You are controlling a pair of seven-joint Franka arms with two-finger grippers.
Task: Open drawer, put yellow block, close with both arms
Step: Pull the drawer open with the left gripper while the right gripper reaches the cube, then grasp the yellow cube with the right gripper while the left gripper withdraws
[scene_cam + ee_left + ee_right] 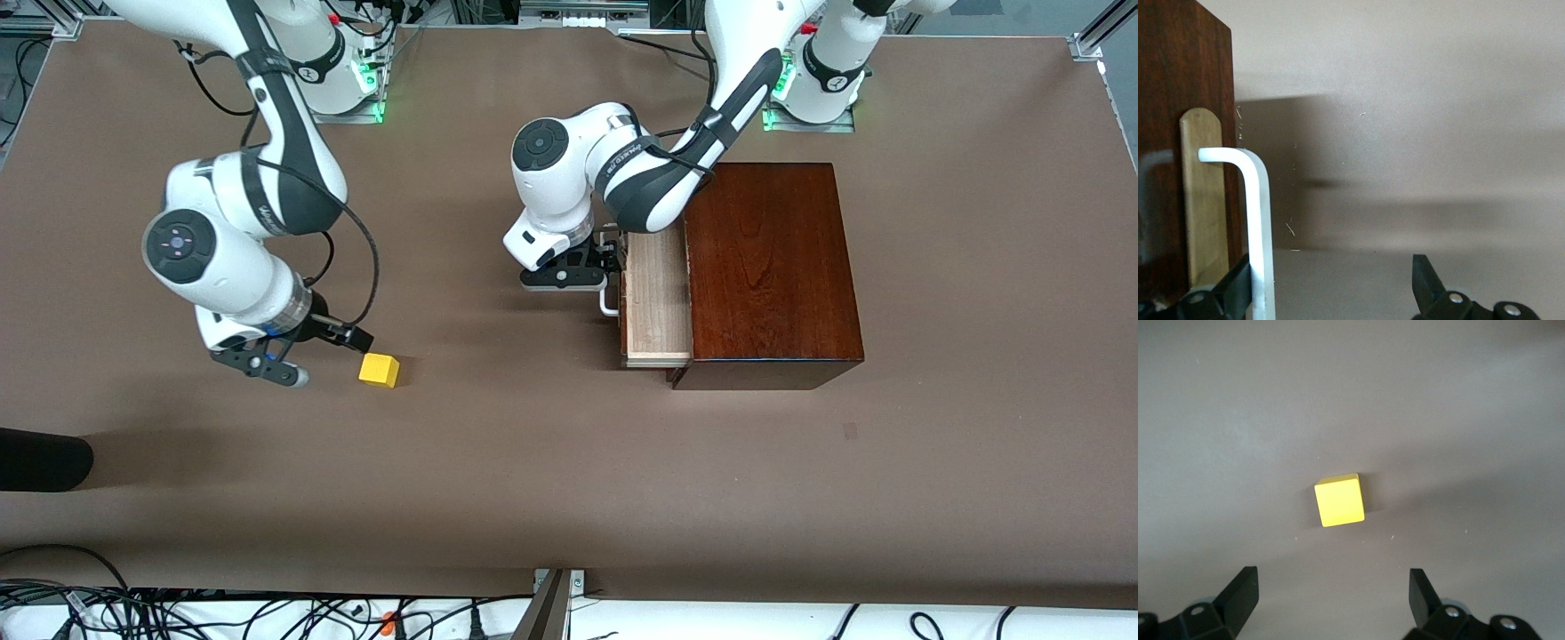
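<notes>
The drawer (pixel 656 298), right of centre in the front view, stands partly pulled out of the box (pixel 772 271), its pale wood showing between the box and the handle (pixel 608 307). That gap looks wide enough to take the block (pixel 379 370), which sits on the table (pixel 569 462) at lower left of the frame, well apart from the box and toward the right arm's end.

The left gripper (pixel 613 267) is at the handle, just in front of the drawer. Its wrist view shows why: the white bar (pixel 1258 227) runs down the left side of the frame with one finger (pixel 1231 287) touching or nearly touching it and the other finger (pixel 1428 280) far off at lower right. So the jaws are spread wide and clamp nothing; my reading is that the pull is done or paused and the handle is let go.

The right gripper (pixel 293 351) hovers high beside the block. In its wrist view the block (pixel 1339 500) lies at frame centre, with both fingers (pixel 1238 597) splayed at the bottom edge, wider than the cube and not touching it. The hand is empty, lined up to descend and straddle the block, which I judge to be the next step
</notes>
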